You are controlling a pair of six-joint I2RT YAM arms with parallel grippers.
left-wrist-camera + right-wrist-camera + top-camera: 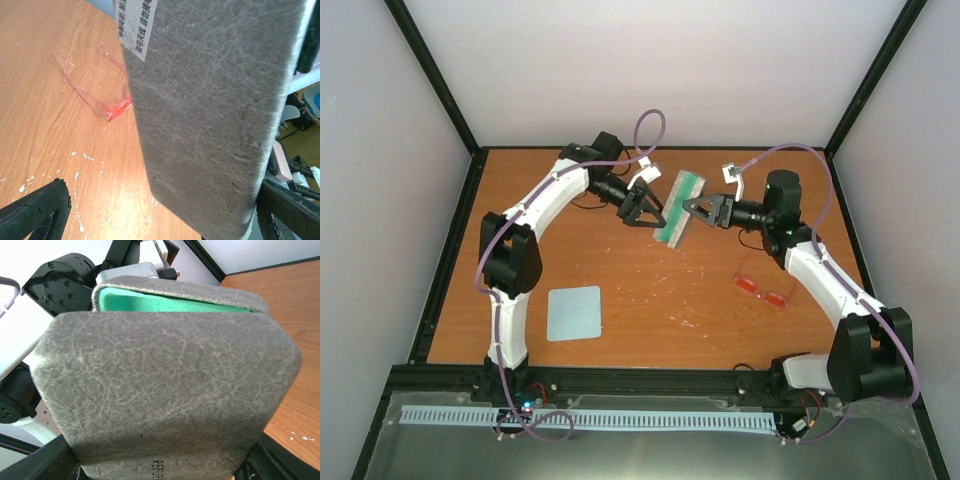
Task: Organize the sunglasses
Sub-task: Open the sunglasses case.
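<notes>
The right fingers (35, 465) are partly spread and pinch a grey rectangular case (678, 208) with teal-green lining, one finger against each side of it. The case is at the far middle of the wooden table (650, 290), its lid ajar. The left fingers (30, 210) are spread as wide as they go, one on each side of the case's grey outer face. One finger is well clear of it, the other close beside its edge. The sunglasses (763, 290), a thin-framed pair with red-orange translucent lenses, lie on the table at the right, nearer than the case. A pale blue square cloth (574, 312) lies at the near left.
</notes>
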